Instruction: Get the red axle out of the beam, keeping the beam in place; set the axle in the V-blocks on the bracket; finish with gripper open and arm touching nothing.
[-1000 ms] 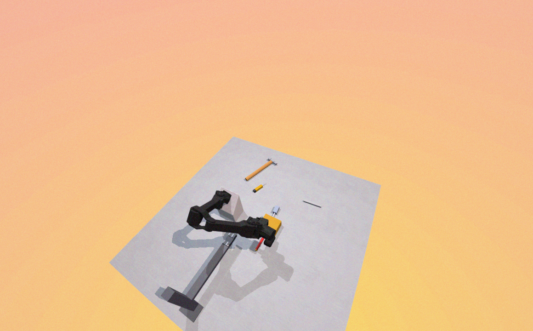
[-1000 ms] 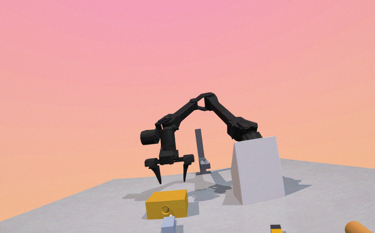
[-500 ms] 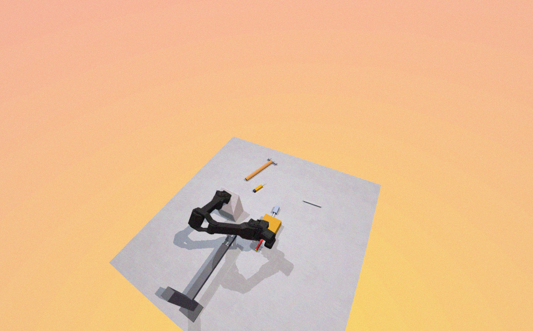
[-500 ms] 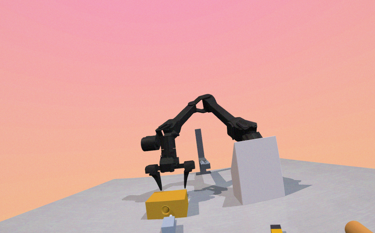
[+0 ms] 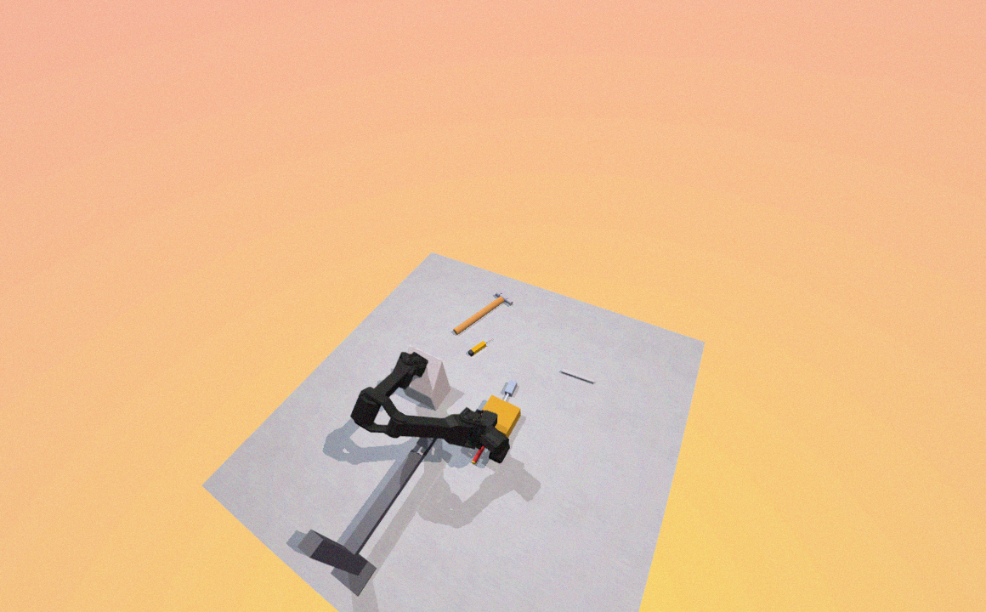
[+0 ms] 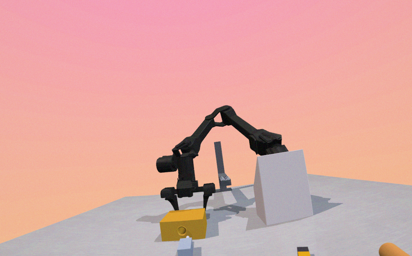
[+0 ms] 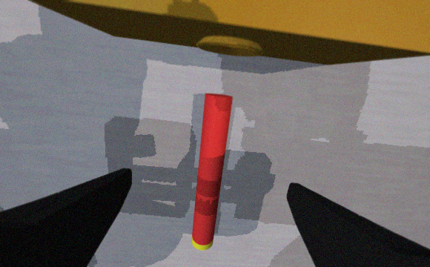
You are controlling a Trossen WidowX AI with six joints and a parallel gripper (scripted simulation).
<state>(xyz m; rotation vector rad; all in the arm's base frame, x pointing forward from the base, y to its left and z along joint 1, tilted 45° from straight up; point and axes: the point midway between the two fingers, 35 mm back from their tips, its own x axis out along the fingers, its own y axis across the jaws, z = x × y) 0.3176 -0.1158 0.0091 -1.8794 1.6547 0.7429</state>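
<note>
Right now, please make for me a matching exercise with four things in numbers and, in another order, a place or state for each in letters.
1. red axle
2. yellow beam
3. pincer
4. hammer

A. has an orange handle
B. has a round hole in its side
C. lies outside the beam, with a yellow end
D. is open, holding nothing

Right pairs: 1-C, 2-B, 3-D, 4-A
</note>
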